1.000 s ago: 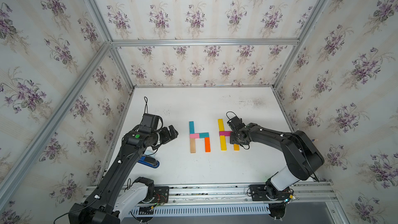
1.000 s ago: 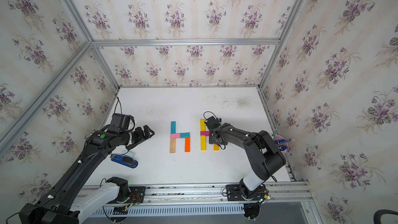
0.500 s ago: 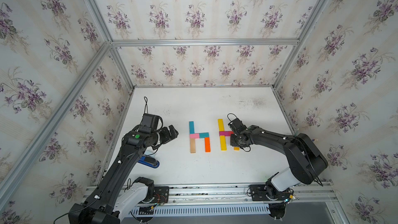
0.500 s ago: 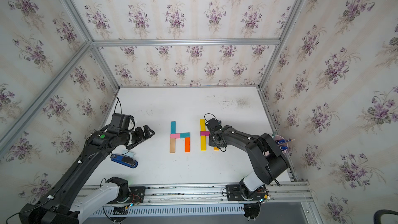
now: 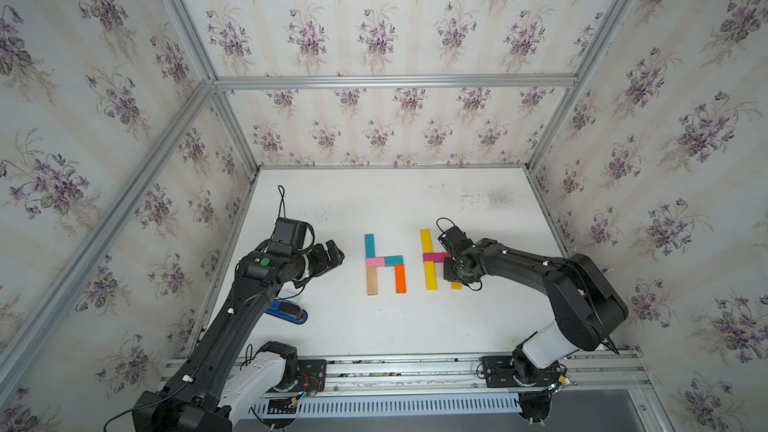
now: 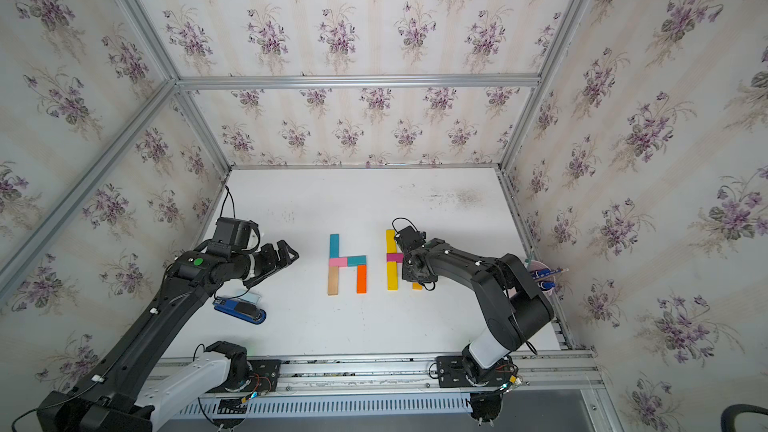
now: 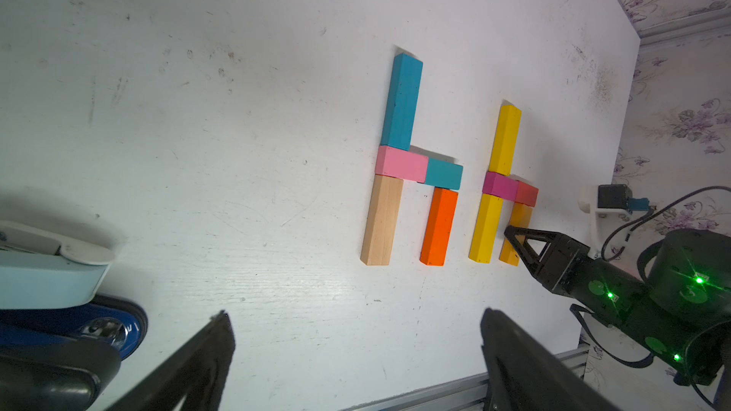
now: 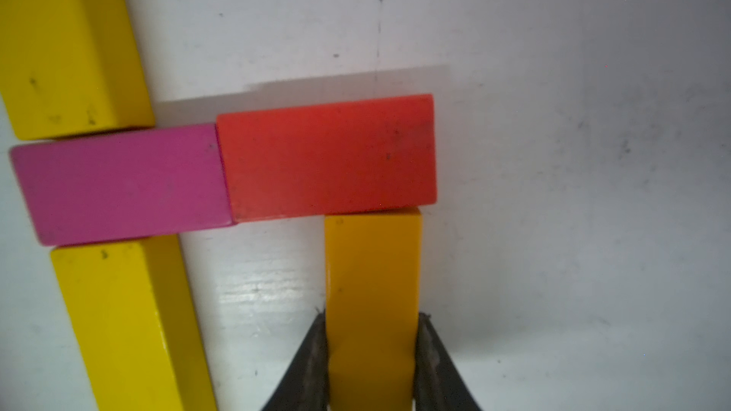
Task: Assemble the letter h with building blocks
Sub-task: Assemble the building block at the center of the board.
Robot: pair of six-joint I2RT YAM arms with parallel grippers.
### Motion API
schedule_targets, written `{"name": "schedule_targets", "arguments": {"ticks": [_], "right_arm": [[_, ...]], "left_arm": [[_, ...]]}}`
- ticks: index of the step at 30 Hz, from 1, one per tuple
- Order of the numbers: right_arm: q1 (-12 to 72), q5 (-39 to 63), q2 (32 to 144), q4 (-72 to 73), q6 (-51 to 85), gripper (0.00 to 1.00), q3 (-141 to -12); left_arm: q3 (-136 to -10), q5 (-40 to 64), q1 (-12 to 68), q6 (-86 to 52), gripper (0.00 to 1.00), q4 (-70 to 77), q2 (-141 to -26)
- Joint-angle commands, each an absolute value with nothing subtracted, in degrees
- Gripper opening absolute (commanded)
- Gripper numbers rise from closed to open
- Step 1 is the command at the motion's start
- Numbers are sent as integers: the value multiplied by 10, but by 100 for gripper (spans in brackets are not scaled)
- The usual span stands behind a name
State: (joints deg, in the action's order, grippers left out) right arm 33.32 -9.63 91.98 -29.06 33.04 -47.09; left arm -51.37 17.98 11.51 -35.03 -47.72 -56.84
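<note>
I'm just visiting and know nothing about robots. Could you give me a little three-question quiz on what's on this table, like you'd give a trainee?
1. True or false: the left arm's jaws are closed around a block.
2. Which block do the right arm's jaws pinch? A) the tan block B) the amber block butting against the red block C) the pink block
3. How many blocks form the letter whose stem is topped by the long teal block?

Key: 1 false, they stand wide open and empty. 2 B. 3 five.
</note>
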Motion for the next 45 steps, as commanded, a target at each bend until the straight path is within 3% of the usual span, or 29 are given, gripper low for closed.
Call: {"name": "schedule_targets", "arguments": {"ticks": [1, 4, 7, 9, 20, 45], "right_arm": [[333, -109, 934, -350, 329, 32, -465], [333, -109, 930, -352, 331, 37, -465], [333, -110, 926, -351, 330, 62, -466], [333, -111, 926, -352, 329, 66, -469], [333, -120, 926, -355, 331, 52, -470], [320, -123, 915, -357, 332, 56, -470]], "left_arm": [[-519, 182, 114, -347, 99, -470, -570], [-518, 182, 114, -347, 99, -471, -570], [-516, 182, 114, -347, 99, -471, -569], [-514, 181, 114, -347, 99, -470, -570], [-511, 180, 114, -346, 99, -472, -564], [-508, 182, 114, -346, 99, -472, -561]]}}
